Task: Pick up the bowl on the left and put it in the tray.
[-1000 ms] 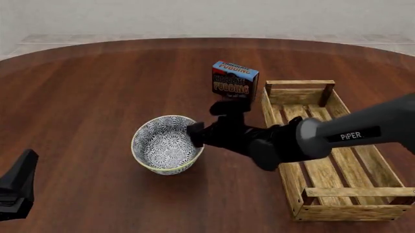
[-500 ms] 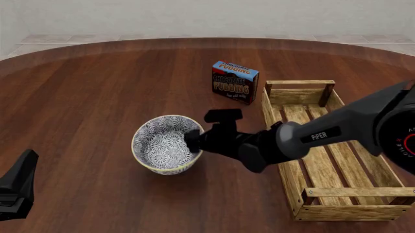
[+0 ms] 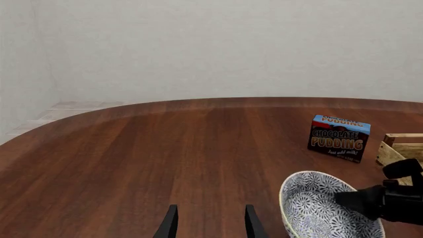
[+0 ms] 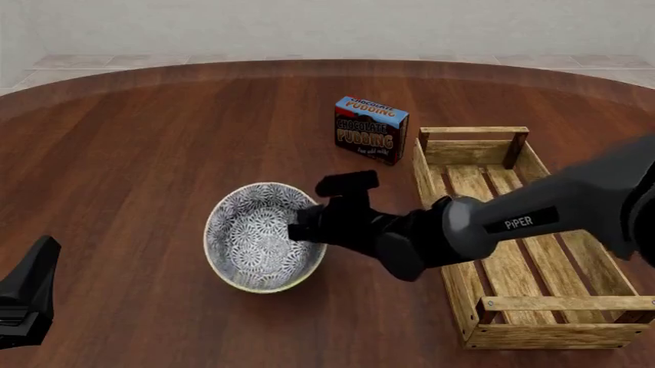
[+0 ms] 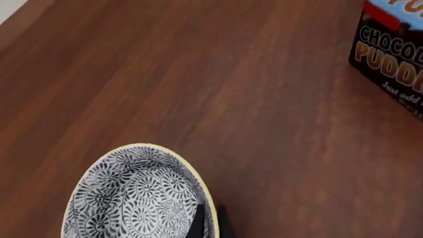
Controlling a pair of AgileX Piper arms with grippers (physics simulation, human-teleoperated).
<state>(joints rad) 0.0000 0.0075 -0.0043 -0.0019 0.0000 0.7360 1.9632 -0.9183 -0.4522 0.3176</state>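
The bowl [image 4: 256, 238], white with a dense blue-grey floral pattern and a yellowish rim, sits left of centre and is tilted. My right gripper [image 4: 307, 228] is shut on the bowl's right rim, one finger inside and one outside. The right wrist view shows the bowl [image 5: 132, 193] with the fingertips [image 5: 198, 224] pinching its rim. The tray [image 4: 542, 334], a long light-wood slatted crate, lies to the right, apart from the bowl. My left gripper [image 4: 26, 295] hangs open at the near left, far from the bowl [image 3: 317, 208]; nothing is between its fingers [image 3: 168, 225].
A dark chocolate pudding box [image 4: 370, 129] stands upright behind the bowl, just left of the tray's far end. The right arm [image 4: 532, 218] stretches across the tray's left wall. The brown round wooden table [image 4: 153, 138] extends to the far left.
The bowl has tipped further and looks larger, as if raised a little with the right gripper on its rim. The left gripper has not moved.
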